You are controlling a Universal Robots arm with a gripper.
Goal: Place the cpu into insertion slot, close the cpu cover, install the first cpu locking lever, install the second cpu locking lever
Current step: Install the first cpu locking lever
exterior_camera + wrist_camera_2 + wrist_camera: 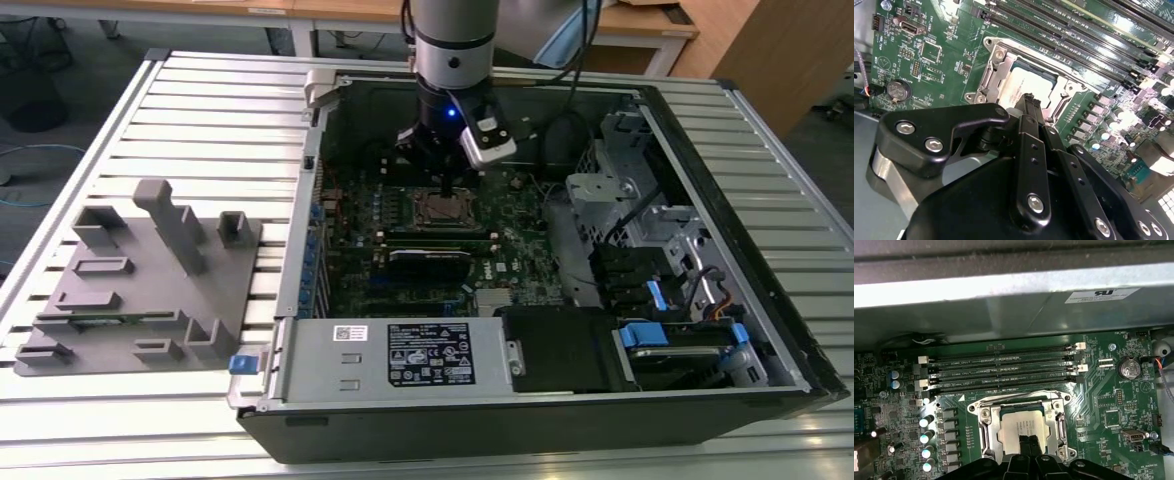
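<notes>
CPU (pixel 1024 429) sat seated in the slot (pixel 985 432) on the green board, mid-case toward the exterior view's far side, its cover (pixel 1019 401) apparently down around it, likely why the gripper (pixel 1030 100) hung right over it. Fingers (pixel 1029 150) were together, gripping nothing visible. White board lettering was too small to read.

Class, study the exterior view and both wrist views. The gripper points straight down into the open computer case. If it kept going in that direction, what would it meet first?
Most likely the cpu, lying in the insertion slot framed by the cpu cover. The gripper hangs right above its silver top in both wrist views; whether they already touch is unclear.
</notes>
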